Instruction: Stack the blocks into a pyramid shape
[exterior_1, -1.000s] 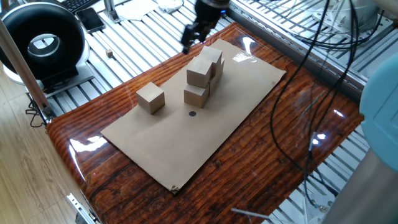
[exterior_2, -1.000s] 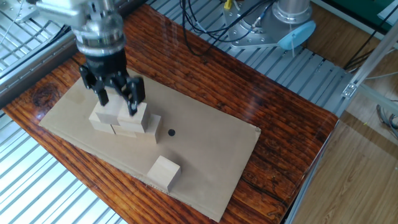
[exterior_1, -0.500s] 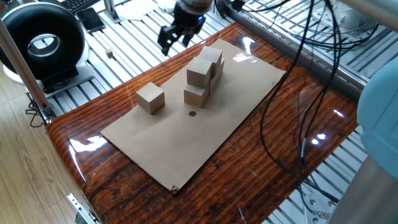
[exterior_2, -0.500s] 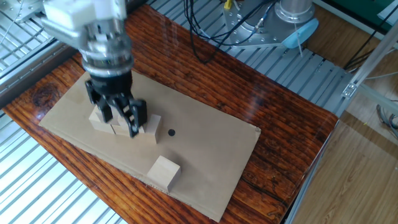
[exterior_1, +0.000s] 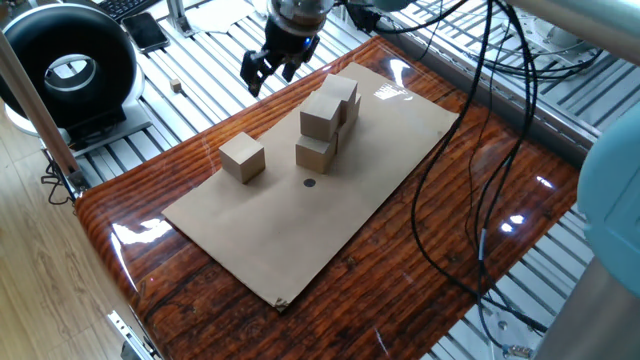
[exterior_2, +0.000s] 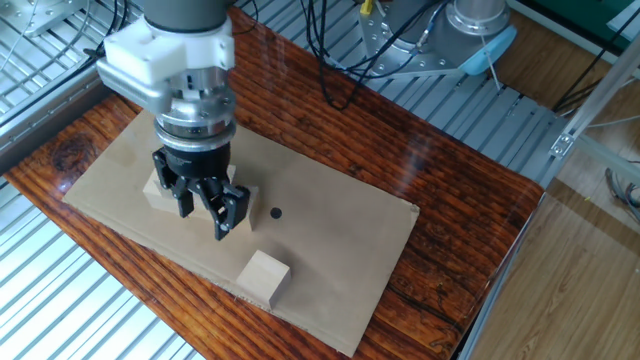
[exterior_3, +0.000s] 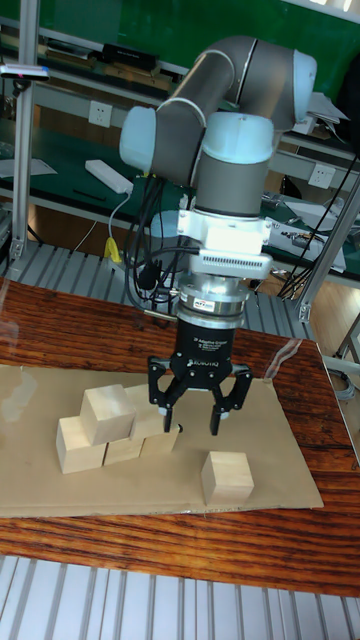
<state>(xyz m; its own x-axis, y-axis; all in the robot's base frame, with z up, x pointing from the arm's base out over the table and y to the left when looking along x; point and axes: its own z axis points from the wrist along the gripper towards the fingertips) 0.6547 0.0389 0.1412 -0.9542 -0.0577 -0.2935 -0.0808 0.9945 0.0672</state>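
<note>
With five blocks already built into a three-and-two stack (exterior_3: 110, 425) on the cardboard sheet (exterior_1: 380, 170), the gripper (exterior_3: 199, 405) hangs empty and wide open between that stack and the lone sixth block (exterior_3: 227, 476), which the next move must descend on and grasp to cap the pyramid
</note>
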